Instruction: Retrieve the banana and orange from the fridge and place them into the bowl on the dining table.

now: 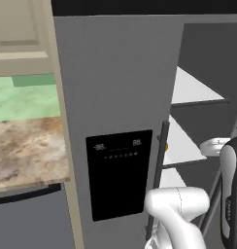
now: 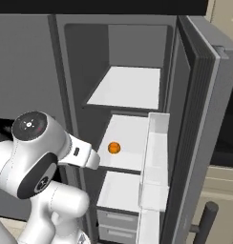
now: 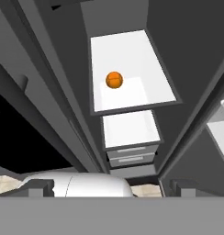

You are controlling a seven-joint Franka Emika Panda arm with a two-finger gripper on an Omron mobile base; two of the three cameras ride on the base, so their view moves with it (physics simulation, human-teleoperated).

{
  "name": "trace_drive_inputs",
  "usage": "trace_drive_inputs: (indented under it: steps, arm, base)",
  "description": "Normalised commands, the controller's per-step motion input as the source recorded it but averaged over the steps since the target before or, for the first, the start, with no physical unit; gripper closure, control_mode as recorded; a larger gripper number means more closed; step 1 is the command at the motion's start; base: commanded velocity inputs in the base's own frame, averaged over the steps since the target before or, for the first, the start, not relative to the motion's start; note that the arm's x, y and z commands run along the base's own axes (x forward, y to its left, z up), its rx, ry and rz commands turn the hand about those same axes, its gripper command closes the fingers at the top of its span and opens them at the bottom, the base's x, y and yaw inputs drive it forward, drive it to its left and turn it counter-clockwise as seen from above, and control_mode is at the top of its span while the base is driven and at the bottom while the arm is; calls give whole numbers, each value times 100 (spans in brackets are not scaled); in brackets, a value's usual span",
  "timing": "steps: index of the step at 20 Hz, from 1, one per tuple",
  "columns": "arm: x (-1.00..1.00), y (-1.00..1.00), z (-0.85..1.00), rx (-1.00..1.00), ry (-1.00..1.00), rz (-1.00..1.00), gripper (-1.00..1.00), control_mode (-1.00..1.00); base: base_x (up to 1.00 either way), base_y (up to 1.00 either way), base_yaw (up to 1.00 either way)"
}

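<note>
Claw (image 3: 112, 187) fingers stand wide apart with nothing between them; from the hand view I see the two dark tips low at the frame's edges, aimed into the open right half of the fridge (image 2: 195, 119). Farthest from me in there, at the bottom of the compartment, sit two grey drawers (image 3: 132, 155), both closed, so I cannot tell what they hold. Above them is a bare white lower shelf (image 3: 130, 128). Next up, the middle shelf (image 2: 130, 138) carries the orange (image 2: 114, 147), alone, sitting toward the left front part of the white surface and apart from the walls. From the left base view only a sliver of it peeks past the dark handle of the closed left door (image 1: 115, 121), which bears the black dispenser panel (image 1: 119, 172). Farther up, the top shelf (image 2: 128, 88) is plain white. The open right door's white bins (image 2: 154, 162) hang beside the shelves.
</note>
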Motion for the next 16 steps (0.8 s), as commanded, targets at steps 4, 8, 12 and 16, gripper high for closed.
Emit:
trace_drive_inputs:
  steps: [4, 8, 12, 16]
  arm:
    - [0, 0, 0, 0, 0, 0, -100, 100]
    - [0, 0, 0, 0, 0, 0, -100, 100]
    - [0, 0, 0, 0, 0, 0, -100, 100]
    - [0, 0, 0, 0, 0, 0, -100, 100]
  base:
    - [-2, -13, 22]
    - [-26, -14, 17]
    - [-52, -10, 13]
    - [-46, -25, 7]
